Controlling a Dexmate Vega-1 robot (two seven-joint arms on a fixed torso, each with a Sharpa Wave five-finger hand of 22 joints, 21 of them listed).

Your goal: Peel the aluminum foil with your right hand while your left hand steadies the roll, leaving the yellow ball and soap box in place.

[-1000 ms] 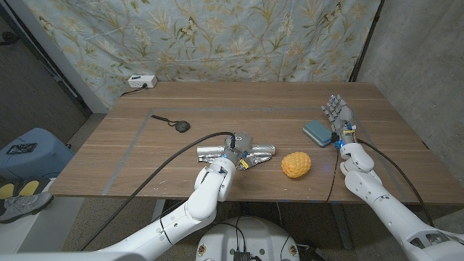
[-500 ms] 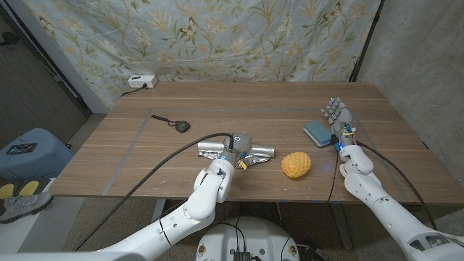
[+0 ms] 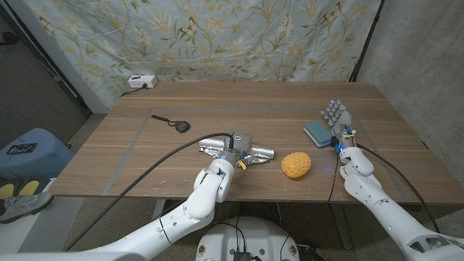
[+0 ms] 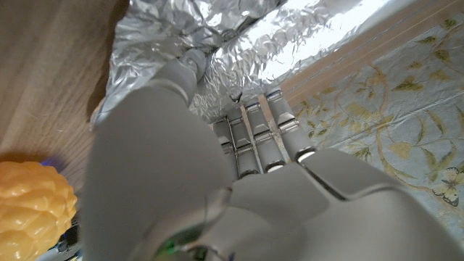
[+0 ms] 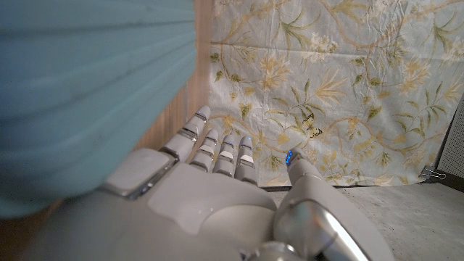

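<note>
Left robot hand (image 3: 240, 143): I saw it closed on the foil roll (image 3: 217, 148), thumb and fingers against the crinkled sheet, gripping it.
Foil roll: it lay mid-counter (image 3: 145, 156), long axis left to right.
Yellow ball (image 3: 296, 164): just right of the roll.
Soap box (image 3: 317, 131): beside my right robot hand.
Right robot hand (image 3: 337, 119): fingers apart, holding nothing; the roll lay well to its left, past the ball.

I stood in a makeshift lab: a floral cloth backdrop (image 3: 239, 36) hung behind my wooden desk (image 3: 217, 109), against bare concrete wall (image 3: 420, 51).
</note>
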